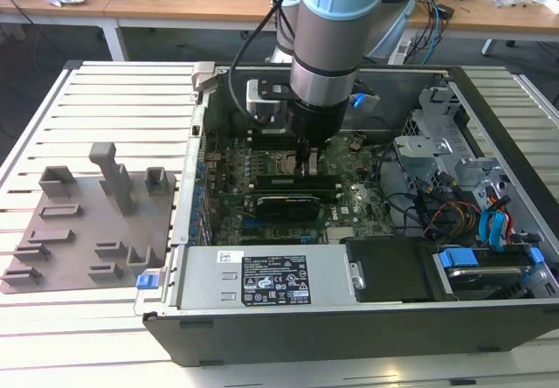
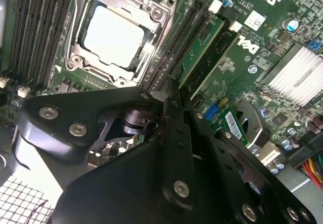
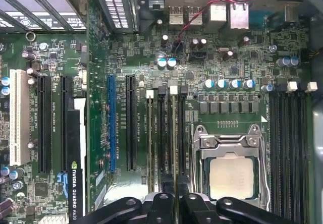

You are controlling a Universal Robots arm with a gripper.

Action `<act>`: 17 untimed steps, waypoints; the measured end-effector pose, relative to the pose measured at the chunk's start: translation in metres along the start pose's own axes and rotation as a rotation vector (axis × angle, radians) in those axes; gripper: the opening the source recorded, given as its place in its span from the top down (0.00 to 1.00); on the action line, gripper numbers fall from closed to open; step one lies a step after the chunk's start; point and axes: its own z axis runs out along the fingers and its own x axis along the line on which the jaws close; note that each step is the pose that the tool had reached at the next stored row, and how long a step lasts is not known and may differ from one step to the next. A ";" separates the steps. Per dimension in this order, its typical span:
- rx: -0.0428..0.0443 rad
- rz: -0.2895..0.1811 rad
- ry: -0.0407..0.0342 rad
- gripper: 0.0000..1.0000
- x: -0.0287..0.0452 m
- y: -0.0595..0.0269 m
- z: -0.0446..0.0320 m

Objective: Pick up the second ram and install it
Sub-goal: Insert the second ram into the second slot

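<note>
Dark-green second ram (image 3: 174, 138), a long thin circuit-board stick, stood on edge in a memory slot just beside the silver CPU socket frame (image 3: 231, 158) on the green motherboard (image 1: 349, 200), inside the open grey computer case (image 1: 367, 314). The black gripper (image 3: 175, 196) had its fingers drawn close together on the stick's top edge, apparently pinching it, though contact was hard to confirm. Uneven downward pressure could have left one end unseated, or a slight misalignment could have stressed the slot's white latches (image 3: 173, 90).
</note>
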 end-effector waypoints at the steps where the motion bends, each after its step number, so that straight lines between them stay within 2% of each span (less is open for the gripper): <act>1: 0.0001 0.000 0.0031 0.87 -0.0026 0.0000 0.0002; 3: 0.0002 0.000 0.0109 0.87 -0.0042 0.0001 0.0003; 4: 0.0004 0.000 0.0213 0.87 -0.0044 0.0001 0.0005; 5: 0.0005 0.000 0.0250 0.87 -0.0046 0.0001 0.0007; 17: 0.0002 -0.002 0.0268 0.87 -0.0050 0.0014 0.0069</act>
